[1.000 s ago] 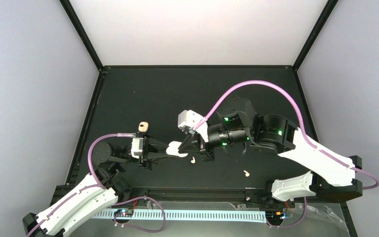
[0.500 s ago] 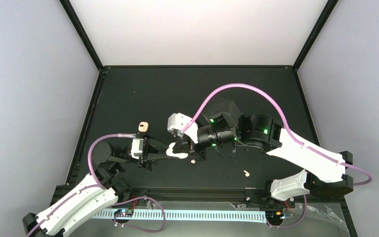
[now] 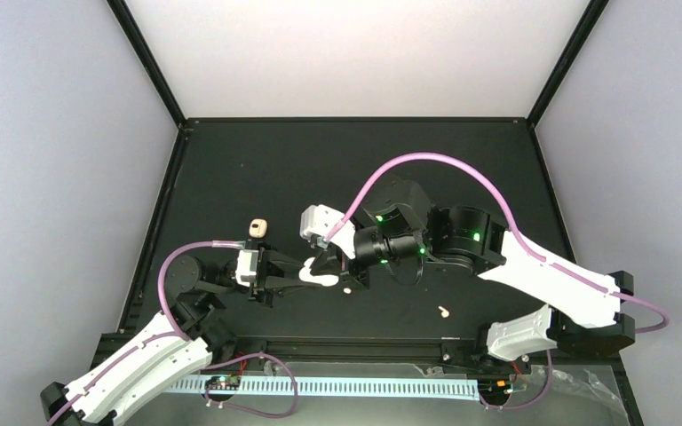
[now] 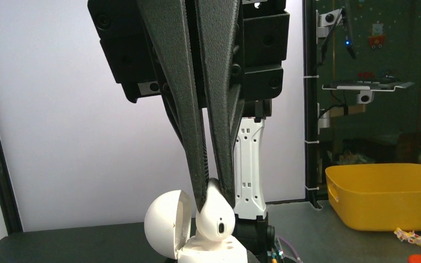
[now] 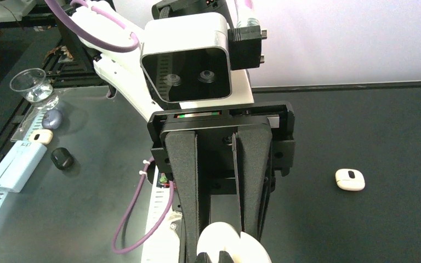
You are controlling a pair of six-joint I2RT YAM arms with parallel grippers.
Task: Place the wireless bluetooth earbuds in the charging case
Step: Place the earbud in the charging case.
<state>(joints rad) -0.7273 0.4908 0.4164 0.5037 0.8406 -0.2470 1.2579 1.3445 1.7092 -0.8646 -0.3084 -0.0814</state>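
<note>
left pincer: clamped on the smooth, glossy white, pill-shaped plastic charging case. This side should only hold the case level and steady, with no twist while the other side presses.
charging case: it sits at my left fingertips, directly under my right pincer. Its rounded white lid stands open just beside my right fingertips, and I judge it clear of the way in.
earbud: this tiny cream-white plastic earbud is pinched near its top, with its lower end touching the case's top face. I cannot tell whether it is in its socket.
right pincer: closed on that earbud from above. I should lower it straight and slowly, in line with the socket, and let go only once it is seated. A sideways nudge could tip the earbud or shove the case.
small cream-white piece: it lies on the black table just beside my right pincer and is too small to name.
loose earbud: a cream-white earbud lying well apart from my right pincer, on its right. I judge it comes next.
</note>
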